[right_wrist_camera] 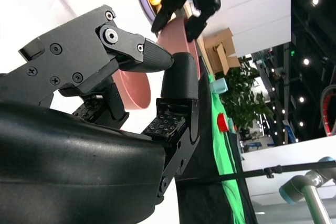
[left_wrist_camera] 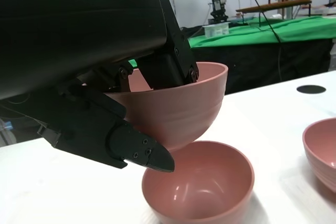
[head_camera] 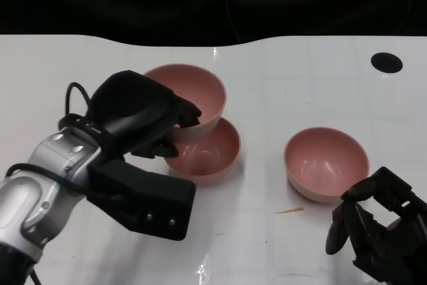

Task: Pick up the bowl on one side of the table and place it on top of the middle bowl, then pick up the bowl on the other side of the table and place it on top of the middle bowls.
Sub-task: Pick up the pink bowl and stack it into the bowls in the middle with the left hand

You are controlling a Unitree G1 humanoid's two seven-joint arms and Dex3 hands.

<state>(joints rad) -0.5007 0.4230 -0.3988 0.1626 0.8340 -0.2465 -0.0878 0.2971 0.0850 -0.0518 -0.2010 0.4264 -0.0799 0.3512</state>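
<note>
Left hand [head_camera: 143, 115] grips held bowl [head_camera: 200, 95] at its near rim — fingers [left_wrist_camera: 176, 61] inside the wall, thumb [left_wrist_camera: 139, 150] outside, under the curve. Held bowl lifted and tilted, open side turned upward, just ahead of the fingertips. Middle bowl [head_camera: 207, 155] directly below and slightly nearer than the held one, upright on the table [head_camera: 280, 91]. In the left wrist view, underside of held bowl [left_wrist_camera: 181, 108] meets or nearly meets the far rim of middle bowl [left_wrist_camera: 202, 184]; contact not resolvable. Held bowl not nested — offset toward the far side.

Right hand [head_camera: 380, 228] low at the near table edge, fingers curled loosely, nothing between them. Right bowl [head_camera: 327, 161] upright on the table, just ahead of and slightly inboard from that hand, apart from the fingertips. In the right wrist view, fingers [right_wrist_camera: 136, 56] partly closed with a gap, right bowl [right_wrist_camera: 134, 85] visible beyond them, untouched.

Small orange sliver [head_camera: 290, 211] on the table, inboard of the right hand. Black round mark [head_camera: 386, 62] far ahead of the right hand.
</note>
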